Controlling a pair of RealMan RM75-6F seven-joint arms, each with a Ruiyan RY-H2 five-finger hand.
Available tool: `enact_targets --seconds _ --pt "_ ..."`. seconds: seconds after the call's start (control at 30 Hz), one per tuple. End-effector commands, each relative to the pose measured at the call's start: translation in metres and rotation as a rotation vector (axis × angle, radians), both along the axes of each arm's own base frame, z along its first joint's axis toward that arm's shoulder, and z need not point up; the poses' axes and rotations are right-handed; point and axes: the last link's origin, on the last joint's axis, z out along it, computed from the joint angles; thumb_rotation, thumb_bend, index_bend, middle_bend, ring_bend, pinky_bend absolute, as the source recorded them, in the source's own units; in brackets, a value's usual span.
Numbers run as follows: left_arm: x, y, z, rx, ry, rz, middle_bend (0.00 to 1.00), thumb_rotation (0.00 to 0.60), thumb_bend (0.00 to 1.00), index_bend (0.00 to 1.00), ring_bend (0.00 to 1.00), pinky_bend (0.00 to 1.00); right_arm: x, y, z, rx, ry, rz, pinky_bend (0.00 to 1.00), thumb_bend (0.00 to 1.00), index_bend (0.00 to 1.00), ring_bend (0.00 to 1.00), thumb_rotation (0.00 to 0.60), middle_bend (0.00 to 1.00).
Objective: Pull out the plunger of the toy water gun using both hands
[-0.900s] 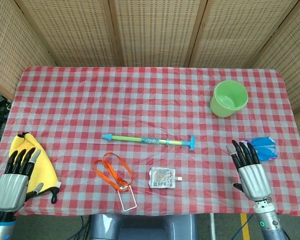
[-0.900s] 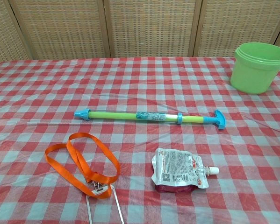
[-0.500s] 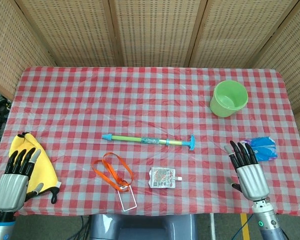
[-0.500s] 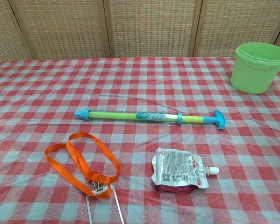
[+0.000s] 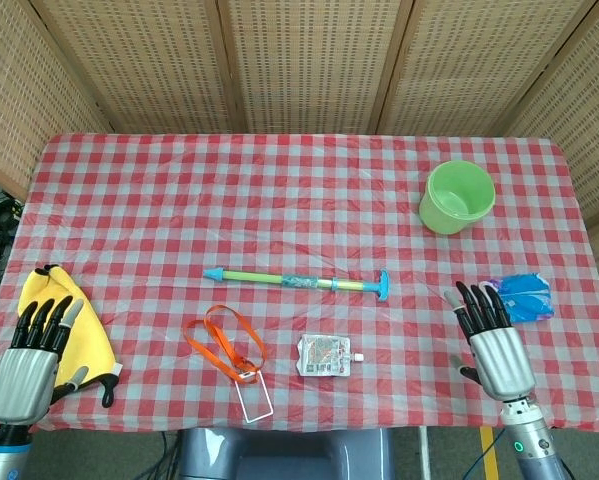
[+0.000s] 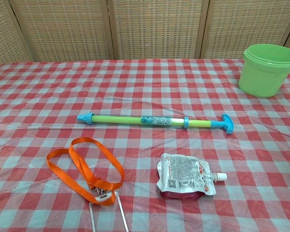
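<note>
The toy water gun (image 5: pixel 297 280) (image 6: pixel 154 121) lies flat across the middle of the checked table, a green tube with a blue nozzle at the left end and a blue T-handle (image 5: pixel 382 286) (image 6: pixel 227 123) at the right end. My left hand (image 5: pixel 34 355) hovers at the near left corner, fingers straight and apart, holding nothing. My right hand (image 5: pixel 491 340) is at the near right, fingers straight and spread, empty, well to the right of the T-handle. Neither hand shows in the chest view.
A green tub (image 5: pixel 458 197) (image 6: pixel 267 69) stands at the far right. An orange lanyard with a card holder (image 5: pixel 229 350) (image 6: pixel 86 169) and a drink pouch (image 5: pixel 325 356) (image 6: pixel 187 176) lie near the front. A yellow cloth (image 5: pixel 71 322) sits by my left hand, a blue item (image 5: pixel 524 294) by my right.
My right hand has shifted slightly left and toward the table's middle. The left hand and the water gun have not moved.
</note>
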Motion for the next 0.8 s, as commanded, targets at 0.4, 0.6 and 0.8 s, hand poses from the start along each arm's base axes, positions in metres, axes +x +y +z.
enact_targets --seconds 0.4,0.6,0.8 --pt "0.0 0.001 0.001 0.008 -0.007 0.0 0.0 0.6 0.16 0.0 0.0 0.0 0.032 -0.04 -0.01 -0.006 -0.042 0.077 0.18 0.14 0.1 0.32 0.6 0.39" --pt "-0.001 0.005 0.004 0.032 -0.009 0.003 0.0 0.6 0.16 0.0 0.0 0.0 0.056 -0.073 -0.017 0.003 0.005 0.077 0.47 0.14 0.13 0.58 0.6 0.61" --pt "-0.002 0.007 0.006 0.047 -0.005 0.003 0.0 0.6 0.16 0.0 0.0 0.0 0.077 -0.1 -0.031 0.04 0.043 0.053 0.58 0.16 0.23 0.75 0.6 0.8"
